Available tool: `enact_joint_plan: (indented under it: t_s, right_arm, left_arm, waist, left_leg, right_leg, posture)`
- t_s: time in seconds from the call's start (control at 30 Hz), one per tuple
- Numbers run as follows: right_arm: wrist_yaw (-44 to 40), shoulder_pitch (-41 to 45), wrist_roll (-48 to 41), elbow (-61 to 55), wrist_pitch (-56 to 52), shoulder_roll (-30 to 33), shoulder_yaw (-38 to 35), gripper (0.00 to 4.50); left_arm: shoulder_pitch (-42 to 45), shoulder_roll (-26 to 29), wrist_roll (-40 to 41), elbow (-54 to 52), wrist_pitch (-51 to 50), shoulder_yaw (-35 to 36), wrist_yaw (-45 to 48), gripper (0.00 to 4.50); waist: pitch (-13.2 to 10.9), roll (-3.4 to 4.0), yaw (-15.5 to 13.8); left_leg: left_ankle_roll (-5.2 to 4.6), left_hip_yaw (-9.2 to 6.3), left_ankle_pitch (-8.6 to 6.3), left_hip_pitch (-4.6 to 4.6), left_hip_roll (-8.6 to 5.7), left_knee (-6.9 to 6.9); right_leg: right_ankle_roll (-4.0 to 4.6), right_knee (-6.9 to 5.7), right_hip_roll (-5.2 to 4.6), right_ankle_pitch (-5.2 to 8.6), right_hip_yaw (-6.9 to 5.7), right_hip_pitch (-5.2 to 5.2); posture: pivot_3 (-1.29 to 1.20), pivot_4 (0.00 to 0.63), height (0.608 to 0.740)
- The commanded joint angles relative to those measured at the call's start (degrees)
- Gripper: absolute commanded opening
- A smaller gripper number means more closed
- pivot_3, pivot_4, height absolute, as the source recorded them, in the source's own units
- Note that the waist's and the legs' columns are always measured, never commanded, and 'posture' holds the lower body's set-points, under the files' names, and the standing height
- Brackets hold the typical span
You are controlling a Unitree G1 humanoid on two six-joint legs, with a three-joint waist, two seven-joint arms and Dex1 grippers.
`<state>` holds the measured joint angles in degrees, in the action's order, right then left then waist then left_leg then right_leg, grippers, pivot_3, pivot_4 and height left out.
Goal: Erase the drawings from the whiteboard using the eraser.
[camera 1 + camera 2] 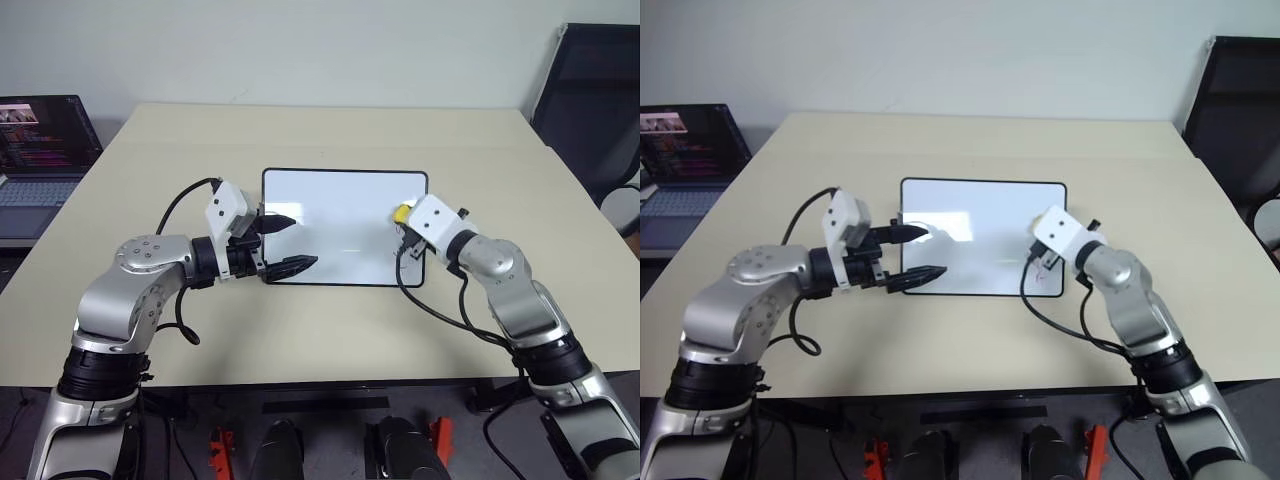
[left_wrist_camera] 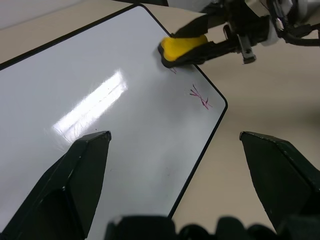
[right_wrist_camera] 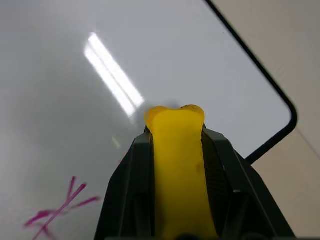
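Presently, the eraser (image 3: 176,165) is clamped between the fingers of the right gripper (image 2: 200,47), squeezed enough that its yellow body bulges at the tip. It is held at the right-hand part of the whiteboard (image 1: 330,215), just beside the remaining drawings (image 2: 200,96); contact with the surface cannot be confirmed.

Several risks are judged. A stroke could be carried past the near corner of the frame, so that the eraser catches on the black edge and is twisted in the grip. Too light a pass could leave the scribble smeared rather than cleared. The board lies loose on the table (image 1: 300,330) and could be pushed along by the wiping force, since the left gripper (image 1: 283,243) is seen with its jaws spread wide over the board's left edge, grasping nothing, and does not appear to pin it.

One crossed red-pink scribble is visible near the board's right edge, with a fainter trace close to the eraser. The rest of the glossy white surface appears clean.
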<state>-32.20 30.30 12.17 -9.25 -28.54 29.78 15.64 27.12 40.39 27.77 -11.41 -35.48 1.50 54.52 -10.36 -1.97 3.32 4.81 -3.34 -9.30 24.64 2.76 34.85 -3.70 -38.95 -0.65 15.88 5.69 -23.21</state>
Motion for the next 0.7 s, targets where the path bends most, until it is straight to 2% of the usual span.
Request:
enact_joint_plan:
  t_s: [0.03,0.3,0.47,0.6,0.7]
  right_arm:
    - [-2.9,-2.0,0.4,-0.3,-2.1,1.2,1.8,0.98]
    - [8.5,3.4,4.2,5.2,2.8,-1.8,-2.6,0.98]
    - [5.1,2.0,3.2,5.0,1.2,-1.2,-1.2,0.98]
    - [-1.5,-1.7,1.1,0.6,-1.2,0.5,0.8,0.98]
    - [0.6,-1.5,1.2,-0.9,0.1,-1.1,-1.4,0.98]
  left_arm:
    - [0.2,0.4,0.2,-1.7,1.1,0.7,0.0,4.5]
    - [0.1,0.5,0.1,-1.7,1.1,0.7,0.1,4.5]
    - [0.0,0.4,0.1,-1.6,1.2,0.7,0.1,4.5]
    - [-0.3,0.5,0.1,-1.5,1.3,0.8,0.1,4.5]
    - [-0.7,0.6,0.1,-1.5,1.4,0.9,0.2,4.5]
  waist:
    - [0.0,0.0,0.0]
    - [0.0,0.0,0.3]
    - [0.0,0.0,0.1]
    - [0.0,-0.01,0.1]
    - [0.0,-0.01,0.2]
  left_leg:
    - [0.0,0.0,0.0,-0.02,0.0,0.0]
    - [-0.07,0.03,0.05,-0.06,0.0,0.01]
    - [-0.08,0.03,0.06,-0.05,-0.01,-0.01]
    - [-0.08,0.03,0.06,-0.05,0.0,-0.02]
    - [-0.08,0.03,0.06,-0.05,0.0,-0.01]
  right_leg:
    - [0.0,0.0,0.0,0.0,0.0,0.01]
    - [0.02,-0.02,0.0,-0.06,0.04,-0.01]
    - [0.02,0.01,0.0,-0.06,0.04,0.0]
    - [0.02,0.01,0.0,-0.06,0.03,0.0]
    - [0.02,0.01,0.0,-0.06,0.05,0.0]
  posture:
    - [0.0,0.15,0.74]
    - [0.0,0.15,0.74]
    - [0.0,0.15,0.74]
    - [0.0,0.15,0.74]
    - [0.0,0.15,0.74]
